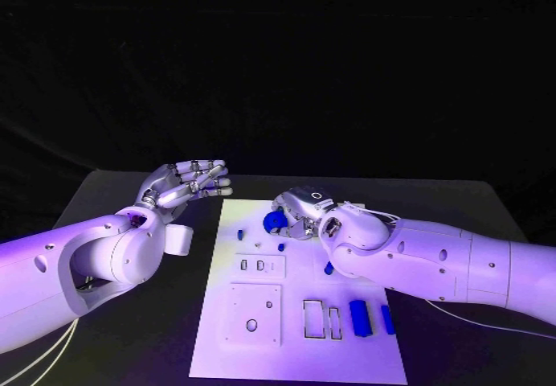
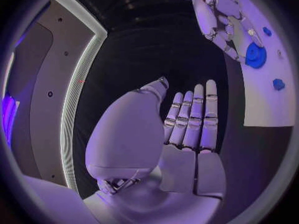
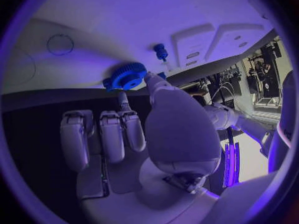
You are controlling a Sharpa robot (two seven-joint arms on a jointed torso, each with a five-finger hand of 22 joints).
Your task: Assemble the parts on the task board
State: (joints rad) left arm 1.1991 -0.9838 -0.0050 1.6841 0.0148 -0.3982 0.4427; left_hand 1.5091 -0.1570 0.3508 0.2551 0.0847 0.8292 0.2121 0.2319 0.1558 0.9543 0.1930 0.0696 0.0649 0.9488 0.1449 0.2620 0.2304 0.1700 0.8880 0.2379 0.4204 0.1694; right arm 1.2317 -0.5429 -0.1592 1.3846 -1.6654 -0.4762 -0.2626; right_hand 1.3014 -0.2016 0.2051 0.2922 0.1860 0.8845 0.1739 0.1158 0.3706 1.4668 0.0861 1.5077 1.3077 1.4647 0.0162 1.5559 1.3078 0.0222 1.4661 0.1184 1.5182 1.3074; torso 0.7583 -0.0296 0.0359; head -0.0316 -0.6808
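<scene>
The white task board (image 1: 299,354) lies in the middle of the table. My right hand (image 1: 306,214) hovers over the board's far end and pinches a blue gear (image 1: 275,220) between thumb and a finger. The right wrist view shows the gear (image 3: 127,76) at the thumb tip, close to the board (image 3: 124,20), with a small blue peg (image 3: 161,51) standing nearby. My left hand (image 1: 186,186) is raised left of the board with its fingers stretched out and holds nothing. In the left wrist view, my left hand (image 2: 187,129) faces the gear (image 2: 255,55) across a gap.
Small blue pegs (image 1: 241,235) (image 1: 282,247) (image 1: 328,268) stand on the board's far half. Two blue bars (image 1: 361,316) (image 1: 387,319) lie near its right edge beside rectangular slots (image 1: 312,318). A raised square plate (image 1: 255,314) with holes sits at the near left.
</scene>
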